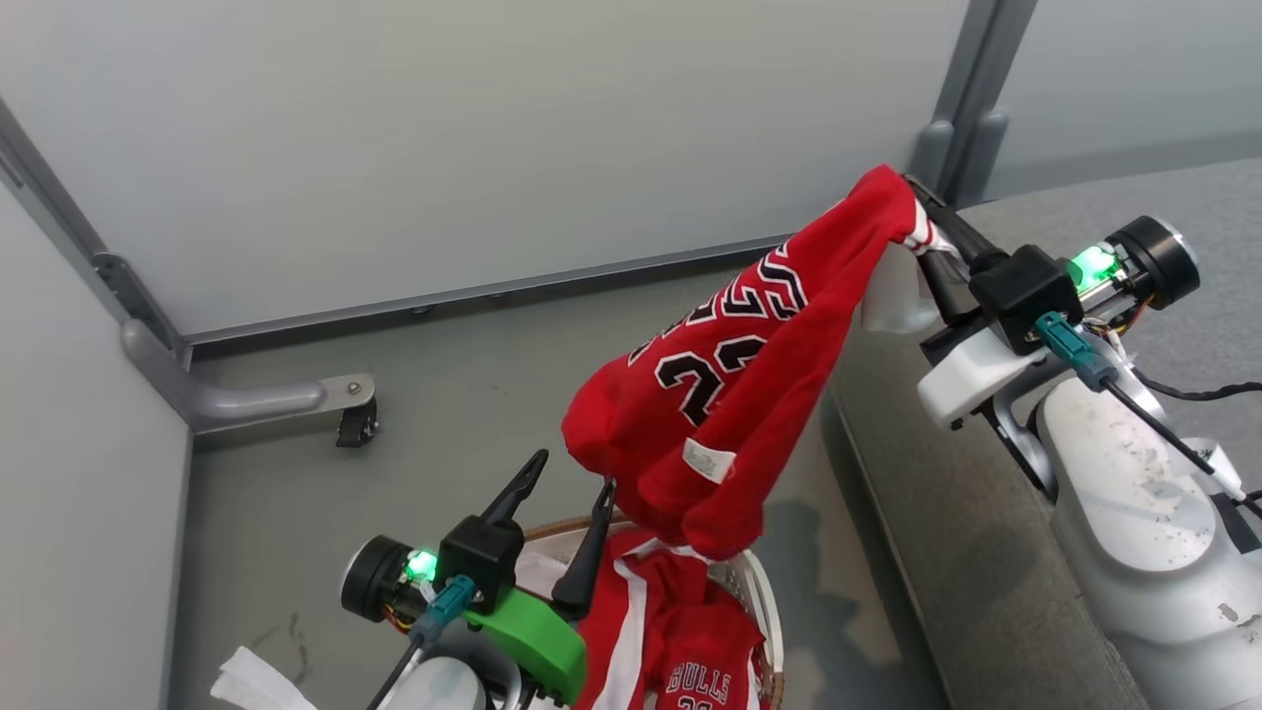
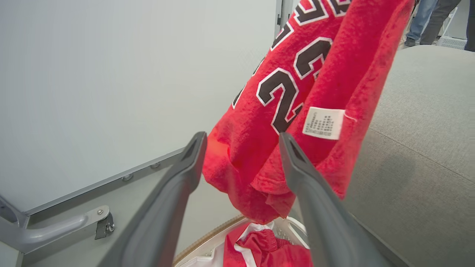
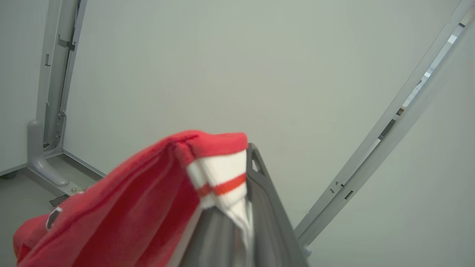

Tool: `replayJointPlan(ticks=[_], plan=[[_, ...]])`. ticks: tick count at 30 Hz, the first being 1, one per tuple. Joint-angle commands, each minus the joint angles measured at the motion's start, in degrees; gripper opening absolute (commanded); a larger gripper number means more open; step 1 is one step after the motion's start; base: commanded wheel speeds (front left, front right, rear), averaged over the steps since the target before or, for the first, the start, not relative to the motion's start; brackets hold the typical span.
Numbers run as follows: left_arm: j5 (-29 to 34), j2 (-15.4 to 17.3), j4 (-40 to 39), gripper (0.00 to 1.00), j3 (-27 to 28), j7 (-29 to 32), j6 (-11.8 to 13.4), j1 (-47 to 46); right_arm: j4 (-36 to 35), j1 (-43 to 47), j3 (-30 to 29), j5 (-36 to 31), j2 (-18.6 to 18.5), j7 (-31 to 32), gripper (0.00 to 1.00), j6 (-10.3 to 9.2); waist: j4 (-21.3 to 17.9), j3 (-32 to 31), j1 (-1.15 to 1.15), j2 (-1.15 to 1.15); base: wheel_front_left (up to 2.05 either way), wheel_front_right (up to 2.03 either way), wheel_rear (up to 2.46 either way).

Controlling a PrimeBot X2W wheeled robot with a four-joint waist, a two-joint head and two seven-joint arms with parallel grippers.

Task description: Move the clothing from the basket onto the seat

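A red jersey (image 1: 730,394) printed with black-and-white numbers and carrying a white care tag hangs in the air from my right gripper (image 1: 922,222), which is shut on its white-striped trim. The right wrist view has that gripper (image 3: 245,174) pinching the trim with the jersey (image 3: 122,215) draping left. My left gripper (image 1: 572,473) stands open just left of the jersey's lower end, over the basket (image 1: 759,592). In the left wrist view the open fingers (image 2: 193,155) frame the hanging jersey (image 2: 319,74) without gripping it. A second red garment (image 1: 690,641) printed "BULLS" lies in the basket. The grey seat (image 1: 946,513) is to the right.
Grey partition panels close off the back and left. A metal foot with a caster (image 1: 345,399) sticks out on the floor at left. Something white and crumpled (image 1: 251,680) lies at the lower left. A person's legs (image 2: 426,18) stand beyond the seat (image 2: 419,122).
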Motion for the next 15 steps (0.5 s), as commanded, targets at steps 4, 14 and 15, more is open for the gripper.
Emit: replayJointPlan(ticks=[4, 14, 15], plan=[[1.09, -0.80, -0.26, 1.00, 0.83, -0.20, -0.57, 1.07, -0.16, -1.39, 0.08, -0.43, -1.32, -0.29, 0.00, -0.08, -4.57, 1.02, 0.00, 0.00, 0.00, 0.00, 0.00], [1.48, -1.78, -0.38, 1.00, 0.50, -0.21, -1.23, 1.13, 0.32, -1.74, -0.42, 0.17, -4.16, -0.29, 0.00, -0.08, -13.29, 2.41, 0.00, 0.00, 0.00, 0.00, 0.00], [1.51, -1.82, -0.44, 1.00, 0.38, -0.21, -1.29, 1.04, 0.49, -1.83, -0.35, 0.39, -4.38, -0.29, 0.00, -0.08, -14.04, 2.67, 0.00, 0.00, 0.00, 0.00, 0.00]])
